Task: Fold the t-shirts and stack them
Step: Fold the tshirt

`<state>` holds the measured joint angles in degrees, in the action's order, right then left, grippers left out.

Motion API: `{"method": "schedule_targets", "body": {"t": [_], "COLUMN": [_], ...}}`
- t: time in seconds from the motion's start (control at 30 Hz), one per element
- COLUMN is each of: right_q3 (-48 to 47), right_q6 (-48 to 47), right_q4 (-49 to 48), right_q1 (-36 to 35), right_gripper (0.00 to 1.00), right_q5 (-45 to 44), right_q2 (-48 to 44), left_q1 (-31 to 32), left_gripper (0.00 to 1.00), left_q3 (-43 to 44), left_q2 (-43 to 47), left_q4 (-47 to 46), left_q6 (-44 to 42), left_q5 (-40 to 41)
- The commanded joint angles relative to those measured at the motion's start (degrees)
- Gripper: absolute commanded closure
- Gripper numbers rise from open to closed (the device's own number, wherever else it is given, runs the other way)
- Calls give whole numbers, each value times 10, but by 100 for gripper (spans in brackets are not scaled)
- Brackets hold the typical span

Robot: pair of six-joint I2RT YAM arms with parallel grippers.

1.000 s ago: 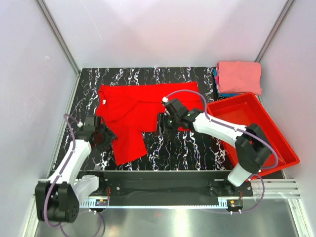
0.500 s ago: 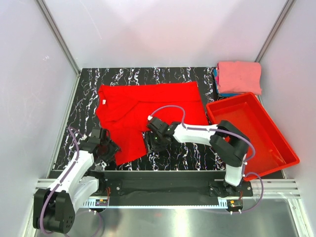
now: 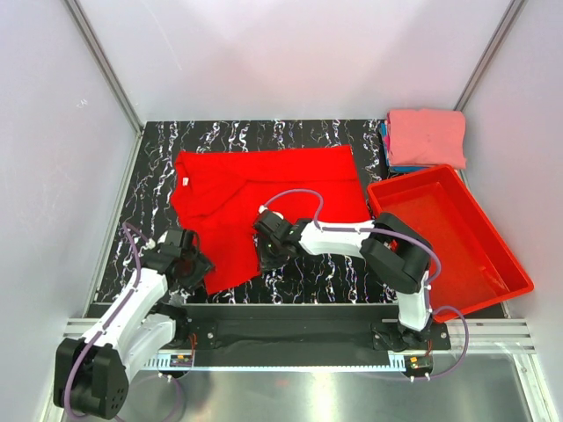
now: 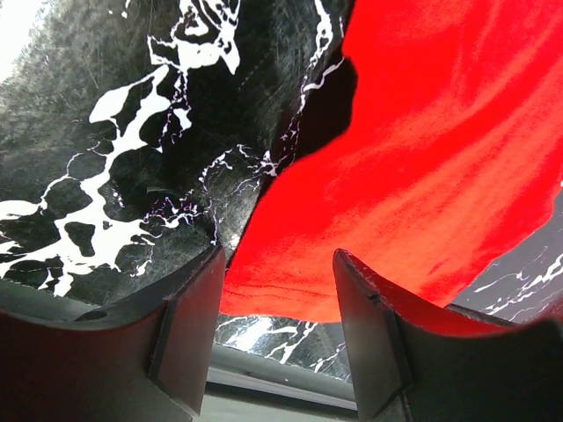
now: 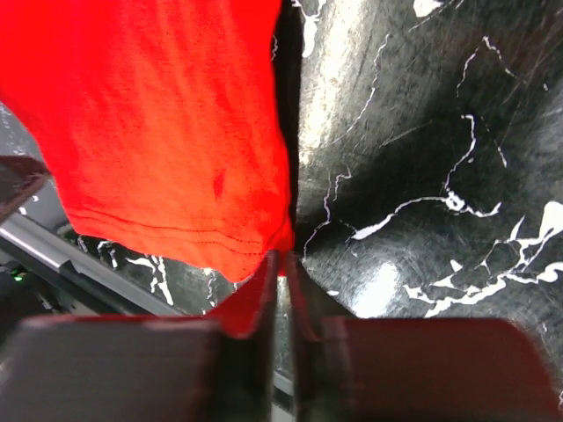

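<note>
A bright red t-shirt lies spread on the black marble table, with one side folded toward the near edge as a flap. My left gripper is open at the flap's near left corner. In the left wrist view the red hem sits between its spread fingers. At the flap's near right corner my right gripper is shut on the cloth, and the red corner meets its closed tips. A folded salmon-pink t-shirt tops a blue one at the back right.
A rigid red plastic bin sits at the right, angled, just in front of the folded stack. The table's near edge and metal rail run close under both grippers. Grey walls enclose the left, back and right.
My right gripper has moved left and nearer, from the shirt's middle to the flap's near right corner, and shut on it. My left gripper slid slightly nearer along the flap's left edge.
</note>
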<state>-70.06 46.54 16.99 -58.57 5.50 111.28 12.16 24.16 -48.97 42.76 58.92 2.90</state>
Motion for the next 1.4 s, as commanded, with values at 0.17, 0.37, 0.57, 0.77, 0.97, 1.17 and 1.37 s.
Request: {"method": "schedule_targets", "body": {"t": [0.17,0.37,0.57,0.77,0.97,1.17,1.37], "right_q3": [-52,-76,-90,-91,-90,-86,-78], "right_q6": [-1,1,-5,-5,-5,-2,7], "right_q4": [19,26,38,40,44,39,29], "right_q1": [-7,-8,-7,-7,-7,-7,-8], "right_gripper": [100,100,100,100,100,100,100], "right_q5": [5,7,-1,-1,-5,-3,-2], "right_q2": [-3,-20,-12,-14,-18,-19,-23], "left_q1": [11,25,47,68,71,78,89], "left_gripper": [42,41,41,43,52,52,54], "left_q3": [18,48,79,57,15,-6,-25], "left_q2": [7,-7,-36,-24,-1,14,0], "left_q4": [-22,28,78,67,49,48,21], "left_q6": [-16,-7,15,33,61,77,85], "left_q5": [-10,40,90,85,53,47,39]}}
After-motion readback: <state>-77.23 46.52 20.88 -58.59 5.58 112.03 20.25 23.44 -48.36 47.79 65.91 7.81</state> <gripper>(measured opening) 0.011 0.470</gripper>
